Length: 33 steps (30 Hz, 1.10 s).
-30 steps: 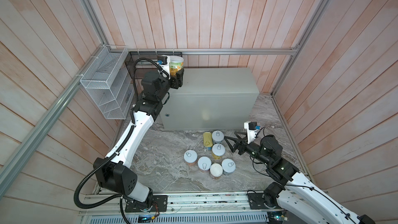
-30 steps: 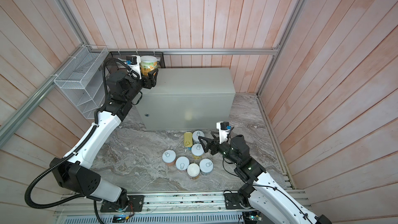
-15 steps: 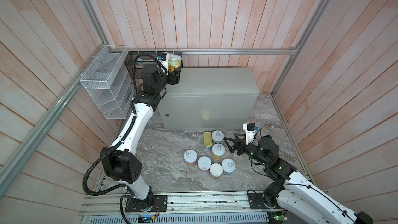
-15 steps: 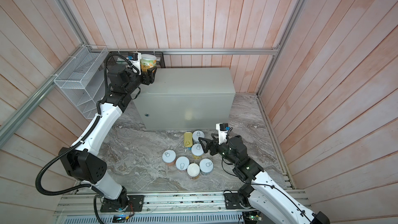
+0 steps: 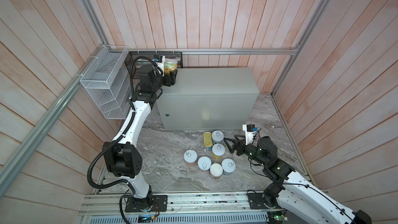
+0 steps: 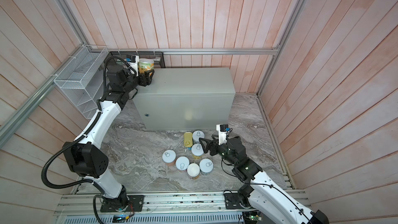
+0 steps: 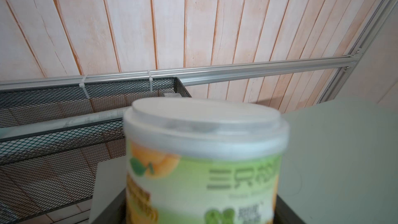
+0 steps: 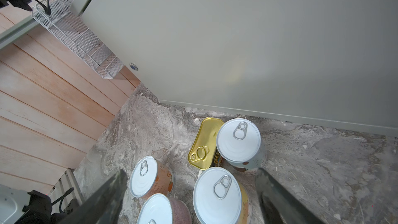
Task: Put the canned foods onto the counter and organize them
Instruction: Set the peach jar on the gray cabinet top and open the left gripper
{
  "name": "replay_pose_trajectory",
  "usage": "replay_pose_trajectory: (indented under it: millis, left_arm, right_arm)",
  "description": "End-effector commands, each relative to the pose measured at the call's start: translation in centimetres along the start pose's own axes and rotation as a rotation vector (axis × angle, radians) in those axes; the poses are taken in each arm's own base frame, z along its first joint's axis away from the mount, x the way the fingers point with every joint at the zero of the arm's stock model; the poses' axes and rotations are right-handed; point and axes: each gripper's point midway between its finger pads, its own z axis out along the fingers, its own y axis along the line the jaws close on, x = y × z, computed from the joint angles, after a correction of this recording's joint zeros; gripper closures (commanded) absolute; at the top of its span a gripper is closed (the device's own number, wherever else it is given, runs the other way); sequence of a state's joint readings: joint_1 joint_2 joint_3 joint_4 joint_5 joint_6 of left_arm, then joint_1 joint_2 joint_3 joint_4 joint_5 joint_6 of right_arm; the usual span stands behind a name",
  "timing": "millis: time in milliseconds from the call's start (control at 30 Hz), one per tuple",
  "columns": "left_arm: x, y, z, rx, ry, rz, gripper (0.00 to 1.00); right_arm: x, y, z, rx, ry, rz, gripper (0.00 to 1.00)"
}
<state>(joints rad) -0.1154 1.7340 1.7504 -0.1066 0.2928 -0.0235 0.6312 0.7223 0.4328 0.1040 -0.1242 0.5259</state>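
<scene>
Left claw (image 5: pixel 172 76) is seen clamped on a green can (image 5: pixel 169 66), held upright at the back left corner of the counter (image 5: pixel 215 82) in both top views; whether it rests on the top cannot be told. Right claw (image 5: pixel 230 138) is spread wide and empty, just right of six round cans (image 5: pixel 204 163) and a gold tin (image 5: pixel 207 138) grouped on the floor (image 5: pixel 163 147).

From the left wrist, the green can (image 7: pixel 204 164) is shown blurred, close up, with the counter (image 7: pixel 333 147) behind it.

From the right wrist, a yellow can (image 8: pixel 217 192) is framed between the spread fingers (image 8: pixel 107 195), clear of both, with the gold tin (image 8: pixel 205 143) beyond.
</scene>
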Motion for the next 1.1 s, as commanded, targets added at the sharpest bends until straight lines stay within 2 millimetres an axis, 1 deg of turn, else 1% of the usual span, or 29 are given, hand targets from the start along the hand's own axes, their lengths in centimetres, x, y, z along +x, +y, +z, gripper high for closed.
replay_pose_trajectory:
  millis: [0, 167, 333, 467, 600, 633, 667, 700, 733, 933, 1067]
  left_arm:
    - [-4.6, -0.4, -1.0, 0.054, -0.155, 0.033, 0.50]
    - [-3.5, -0.1, 0.3, 0.058, -0.136, 0.054, 0.50]
    - [-2.6, -0.3, 1.5, 0.096, -0.128, 0.078, 0.49]
    - [-1.7, 0.0, 2.4, 0.093, -0.122, 0.083, 0.49]
    - [-1.1, 0.2, 2.7, 0.092, -0.112, 0.090, 0.47]
    - [-0.9, 0.2, 2.8, 0.095, -0.108, 0.091, 0.43]
    - [-0.8, 0.1, 2.7, 0.099, -0.106, 0.095, 0.30]
    - [-0.7, 0.0, 2.5, 0.100, -0.105, 0.099, 0.06]
    - [-0.6, 0.0, 2.4, 0.098, -0.103, 0.101, 0.00]
    - [-0.5, 0.6, 0.6, 0.025, -0.139, 0.084, 0.00]
    - [-0.8, 0.6, -0.4, 0.006, -0.139, 0.076, 0.00]
  right_arm:
    - [-0.2, -0.3, 0.1, 0.003, -0.026, 0.016, 0.08]
    - [-0.1, -0.3, 0.1, 0.004, -0.028, 0.014, 0.08]
    - [0.2, -0.6, 0.1, 0.014, -0.025, 0.010, 0.08]
    - [0.2, -0.8, 0.0, 0.023, -0.022, 0.011, 0.08]
    - [0.1, -0.8, -0.1, 0.025, -0.027, 0.012, 0.08]
    - [0.1, -0.8, -0.1, 0.025, -0.028, 0.012, 0.08]
    - [0.1, -0.8, -0.2, 0.027, -0.028, 0.012, 0.08]
    - [0.1, -0.8, -0.2, 0.027, -0.029, 0.013, 0.08]
    - [0.0, -0.8, -0.2, 0.027, -0.029, 0.012, 0.08]
    - [-0.2, -0.8, -0.2, 0.032, -0.033, 0.014, 0.07]
    - [-0.2, -0.9, -0.2, 0.038, -0.033, 0.010, 0.06]
